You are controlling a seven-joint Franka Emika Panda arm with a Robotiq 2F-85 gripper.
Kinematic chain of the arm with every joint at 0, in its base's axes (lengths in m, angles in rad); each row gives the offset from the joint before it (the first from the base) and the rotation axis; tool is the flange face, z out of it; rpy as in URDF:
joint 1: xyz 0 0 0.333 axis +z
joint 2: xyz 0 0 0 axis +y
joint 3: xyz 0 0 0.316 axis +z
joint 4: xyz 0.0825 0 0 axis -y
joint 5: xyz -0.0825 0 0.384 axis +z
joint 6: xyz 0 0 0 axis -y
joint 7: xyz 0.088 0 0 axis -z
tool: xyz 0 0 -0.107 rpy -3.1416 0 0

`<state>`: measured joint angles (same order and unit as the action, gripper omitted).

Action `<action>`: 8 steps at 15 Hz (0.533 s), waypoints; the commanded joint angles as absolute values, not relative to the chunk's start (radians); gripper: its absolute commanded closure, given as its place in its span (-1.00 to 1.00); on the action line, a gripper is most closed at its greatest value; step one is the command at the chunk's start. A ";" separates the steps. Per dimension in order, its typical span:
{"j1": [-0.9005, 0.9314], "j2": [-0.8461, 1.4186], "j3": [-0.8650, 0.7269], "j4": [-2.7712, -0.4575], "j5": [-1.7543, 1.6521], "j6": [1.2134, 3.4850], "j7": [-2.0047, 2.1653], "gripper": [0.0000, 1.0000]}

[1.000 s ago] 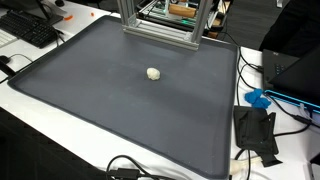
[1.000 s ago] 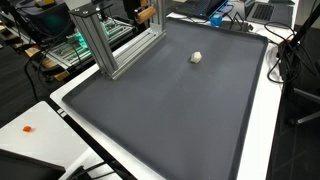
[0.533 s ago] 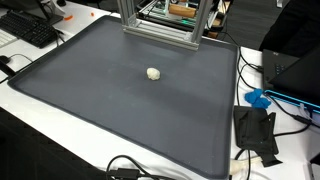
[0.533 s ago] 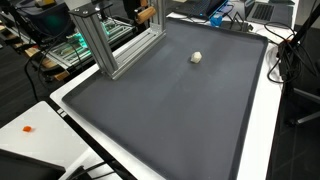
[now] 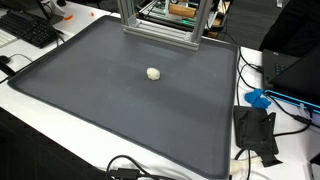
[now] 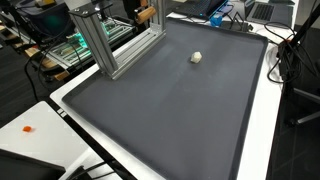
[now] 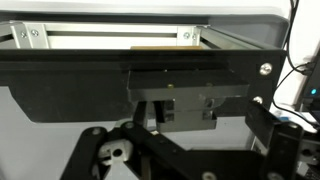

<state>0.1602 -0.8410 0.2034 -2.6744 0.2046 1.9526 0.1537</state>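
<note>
My tool (image 7: pixel 185 165) shows only in the wrist view. Its black links come in along the bottom edge, one at lower left and one at lower right. The jaws stand wide apart with nothing between them. Ahead of it I see a dark panel (image 7: pixel 60 95), and above that a bolted rail (image 7: pixel 100 33) with a pale strip of light under it. The lump does not appear in this view.

In both exterior views my tool is out of sight. The lump (image 5: pixel 153 73) (image 6: pixel 197 57), small and whitish, lies alone on the dark mat (image 5: pixel 100 95) (image 6: pixel 170 110). It sits on the half nearer the metal frame (image 5: pixel 160 25) (image 6: pixel 110 45), yet well apart from it, touching nothing but the mat.

The mat covers most of the white bench (image 5: pixel 35 118). In an exterior view a keyboard (image 5: pixel 30 28) sits past one corner of the mat. A blue piece (image 5: pixel 258 98) and a black box (image 5: pixel 255 132) lie on the bench just beside the mat's edge, among cables.
</note>
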 commanded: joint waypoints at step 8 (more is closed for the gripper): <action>0.159 -0.848 0.241 -2.704 0.190 1.983 0.203 -1.00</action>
